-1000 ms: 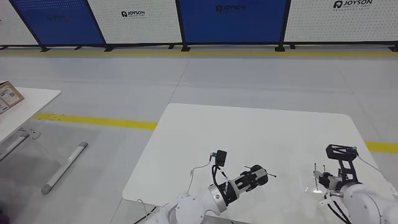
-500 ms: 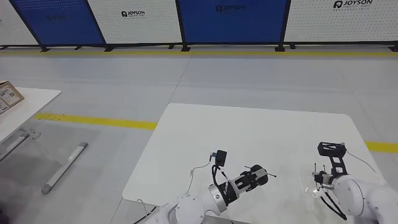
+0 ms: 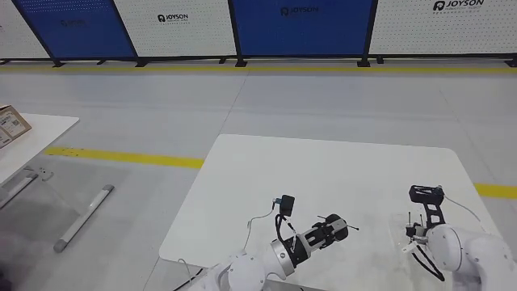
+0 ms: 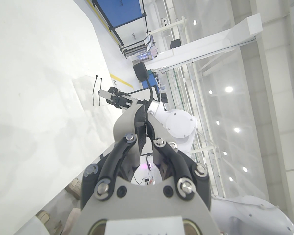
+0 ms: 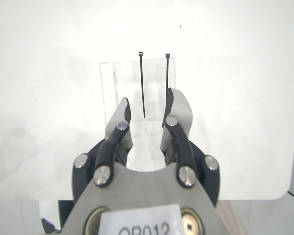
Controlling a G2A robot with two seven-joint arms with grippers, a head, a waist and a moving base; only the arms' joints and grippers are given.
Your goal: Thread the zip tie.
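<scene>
From above, the left gripper (image 3: pixel 338 229) and the right gripper (image 3: pixel 414 231) are well apart over the white table (image 3: pixel 323 170).

In the left wrist view, the left gripper (image 4: pixel 143 113) is pinched tight, with another zip tie in it.

In the right wrist view, the right gripper (image 5: pixel 148 99) is partly open and holds nothing. The first zip tie (image 5: pixel 142 84) and the second zip tie (image 5: pixel 167 72) lie side by side on a clear plate (image 5: pixel 107 79). Both point straight away from the gripper, heads far, thin tails near. The first tail ends between the open fingers.

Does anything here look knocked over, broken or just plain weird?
Nothing stands out. The two black zip ties look straight, undamaged and roughly parallel on their clear holder, and the right gripper sits close by them with open fingers.
</scene>
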